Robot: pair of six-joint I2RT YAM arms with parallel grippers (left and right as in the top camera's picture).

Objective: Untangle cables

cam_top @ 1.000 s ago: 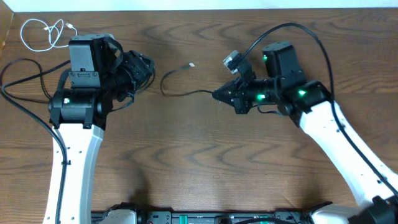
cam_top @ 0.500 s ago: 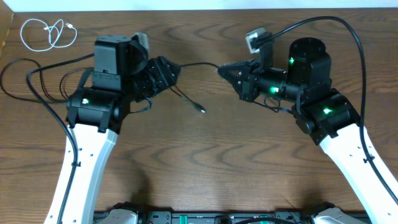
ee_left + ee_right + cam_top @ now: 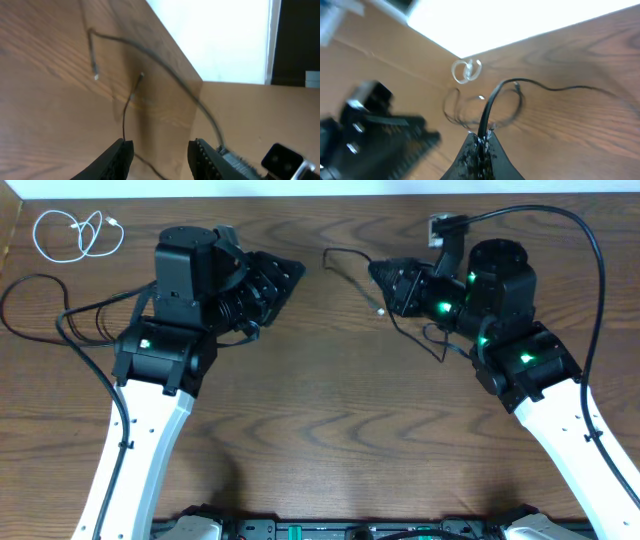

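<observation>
A thin black cable hangs from my right gripper, which is shut on it above the table's back middle. One plug end dangles below it. The right wrist view shows the cable running out of the closed jaws. My left gripper is open, facing the right one across a small gap. In the left wrist view the jaws are apart, the cable arcs ahead of them, and a thin strand runs by the left finger. A short white cable lies coiled at the back left.
The arms' thick black wires loop over the table at the left and right. The table's back edge is just behind both grippers. The white coil also shows in the right wrist view.
The black cable stretched between both grippers half a second ago; now it hangs from the right gripper only. Both grippers have moved toward the back edge, the left one also rightward.
</observation>
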